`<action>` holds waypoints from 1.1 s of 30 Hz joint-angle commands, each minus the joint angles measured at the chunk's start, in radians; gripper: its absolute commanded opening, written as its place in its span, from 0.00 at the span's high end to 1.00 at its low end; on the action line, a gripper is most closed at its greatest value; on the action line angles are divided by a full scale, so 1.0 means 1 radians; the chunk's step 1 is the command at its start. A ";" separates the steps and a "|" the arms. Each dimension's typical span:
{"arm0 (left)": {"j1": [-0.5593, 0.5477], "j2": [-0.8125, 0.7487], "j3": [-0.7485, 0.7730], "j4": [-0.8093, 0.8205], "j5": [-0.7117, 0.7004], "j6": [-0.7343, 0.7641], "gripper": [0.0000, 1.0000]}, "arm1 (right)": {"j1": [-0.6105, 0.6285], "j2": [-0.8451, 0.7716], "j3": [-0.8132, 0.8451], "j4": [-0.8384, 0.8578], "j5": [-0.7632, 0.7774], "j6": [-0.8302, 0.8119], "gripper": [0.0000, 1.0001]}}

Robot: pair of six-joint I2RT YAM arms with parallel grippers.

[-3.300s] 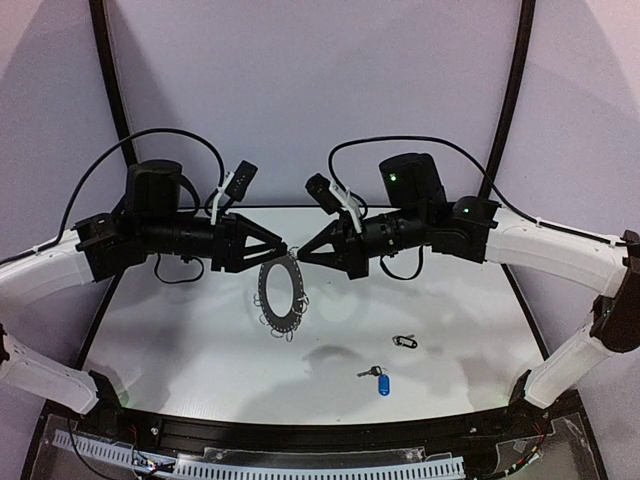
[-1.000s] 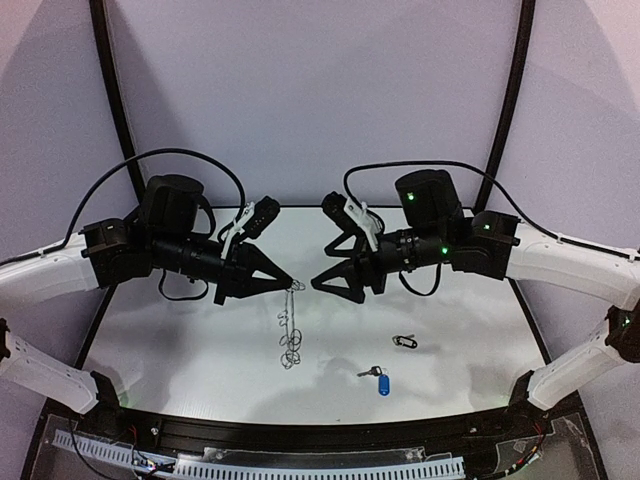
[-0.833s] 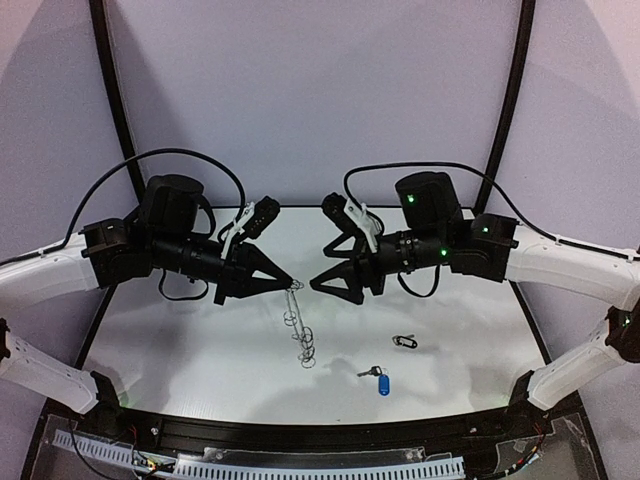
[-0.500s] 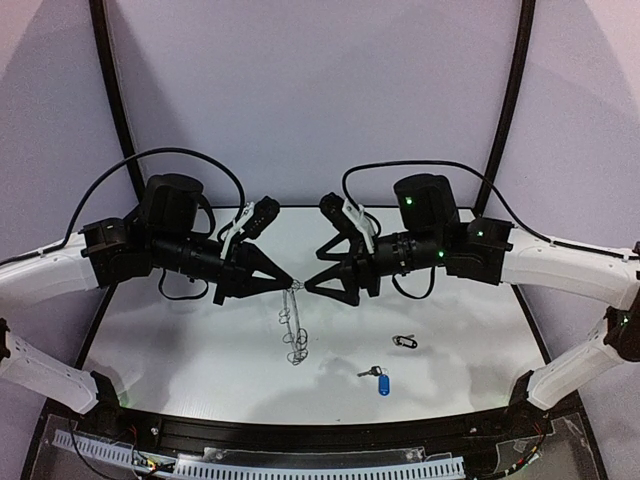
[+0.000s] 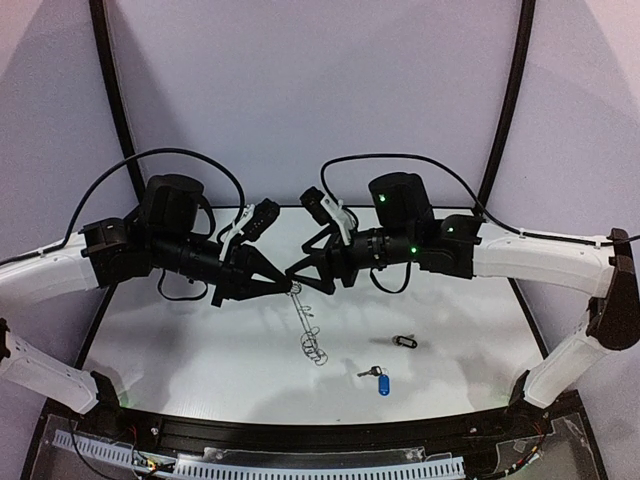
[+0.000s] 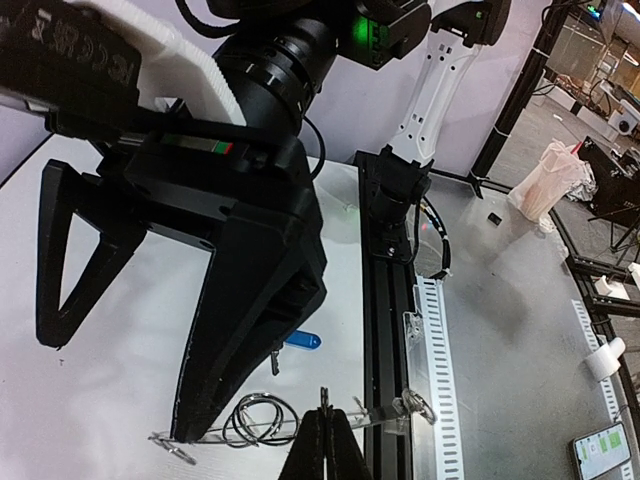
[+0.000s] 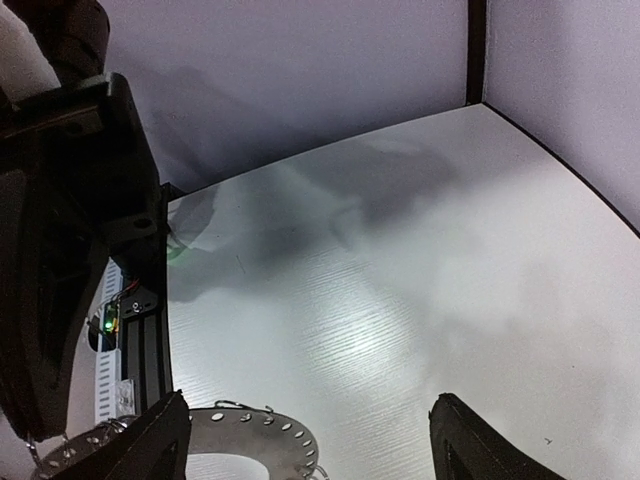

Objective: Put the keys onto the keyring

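Above the middle of the bench [image 5: 190, 345], my left jaws are pinched fully shut on the rim of the keyring [image 5: 311, 339], which hangs edge-on beneath them, wire loops dangling. My right jaws stand wide apart around that same rim, gripping nothing; whether they touch it I cannot tell. The 2 keys lie on the bench off to the right: the blue-tagged key [image 5: 380, 381] nearer the front, the dark key [image 5: 404, 342] just behind it.

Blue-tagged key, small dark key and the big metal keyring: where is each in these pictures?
blue-tagged key [image 5: 383, 385], top view, on its blue oval tag.
small dark key [image 5: 404, 341], top view, on its middle.
keyring [image 7: 270, 425], right wrist view, on its flat rim with the small holes.
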 commanded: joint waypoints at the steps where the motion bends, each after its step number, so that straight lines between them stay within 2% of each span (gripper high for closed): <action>1: -0.003 -0.014 0.016 0.007 0.012 -0.013 0.99 | 0.006 -0.007 0.030 0.044 -0.034 0.040 0.18; 6: -0.003 -0.041 -0.002 0.004 0.007 0.017 0.99 | 0.005 -0.072 -0.020 0.007 0.072 0.037 0.17; 10: -0.003 -0.063 -0.007 -0.064 0.033 0.127 0.99 | 0.004 -0.160 -0.092 -0.018 0.159 0.036 0.16; 13: -0.003 -0.077 -0.017 -0.131 0.048 0.266 0.99 | 0.001 -0.229 -0.157 -0.035 0.197 0.034 0.16; 16: -0.003 -0.081 -0.027 -0.131 0.019 0.368 0.99 | 0.000 -0.282 -0.202 -0.041 0.088 -0.007 0.17; 20: -0.003 -0.083 -0.024 -0.150 0.030 0.500 0.99 | 0.000 -0.302 -0.208 -0.062 -0.271 -0.102 0.19; 22: -0.003 -0.092 -0.028 -0.150 0.046 0.586 0.99 | 0.002 -0.269 -0.179 -0.076 -0.364 -0.114 0.21; 24: -0.003 -0.106 -0.041 -0.139 0.057 0.650 0.99 | 0.003 -0.227 -0.127 -0.119 -0.391 -0.124 0.22; 28: -0.003 -0.129 -0.063 -0.060 0.075 0.672 0.99 | 0.003 -0.159 -0.054 -0.190 -0.382 -0.142 0.24; 33: -0.003 -0.153 -0.111 0.003 0.068 0.649 0.99 | 0.003 -0.167 -0.077 -0.173 -0.264 -0.122 0.24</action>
